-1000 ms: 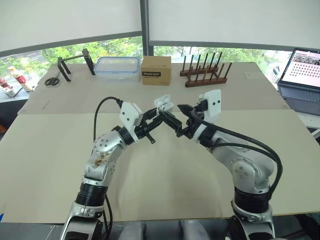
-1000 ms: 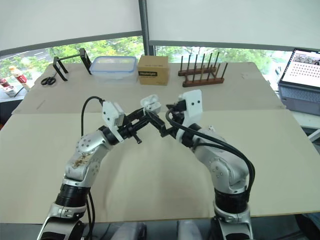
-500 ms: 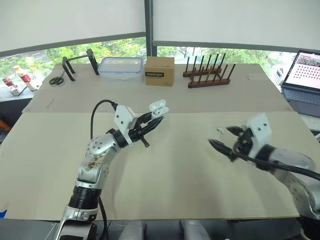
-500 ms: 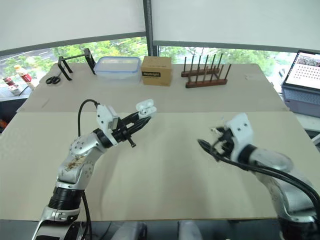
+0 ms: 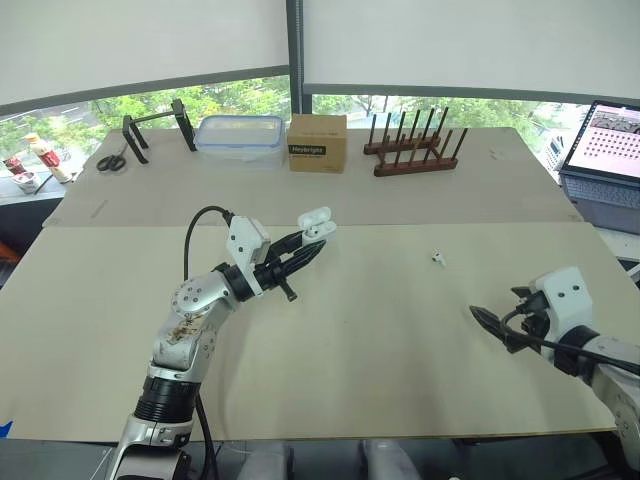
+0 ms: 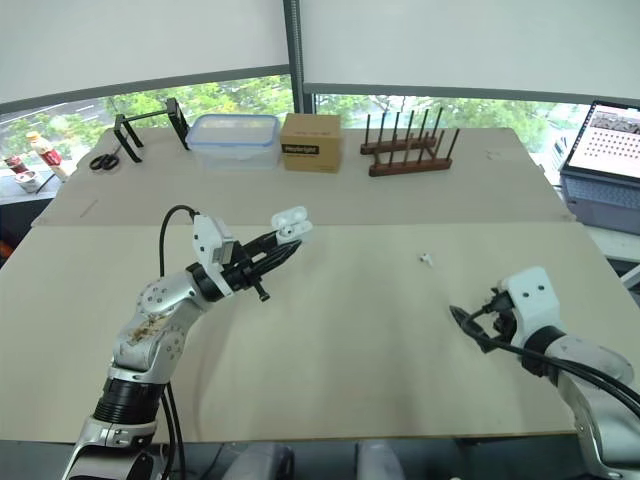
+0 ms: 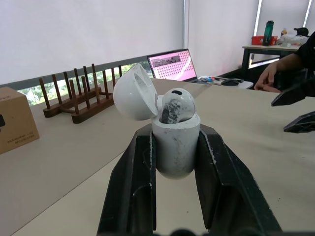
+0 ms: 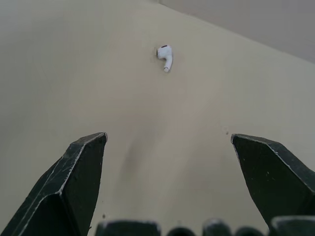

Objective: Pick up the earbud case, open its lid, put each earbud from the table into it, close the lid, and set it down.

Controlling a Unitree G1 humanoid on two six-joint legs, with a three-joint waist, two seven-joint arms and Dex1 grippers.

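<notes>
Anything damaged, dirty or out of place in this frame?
The white earbud case, held lid-open in the left gripper, and the earbud seated in it carry dark grey smudges. Nothing else stands out: the second white earbud lies on the beige table ahead of the open right gripper.

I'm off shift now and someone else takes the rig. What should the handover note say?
Left claw: shut on the earbud case, held off the table, lid open.
Right claw: open, empty, facing the loose earbud on the table.
Done: case lifted, lid opened, one earbud seated inside.
Left: grasp the loose earbud, seat it, close the lid, set the case down.
</notes>
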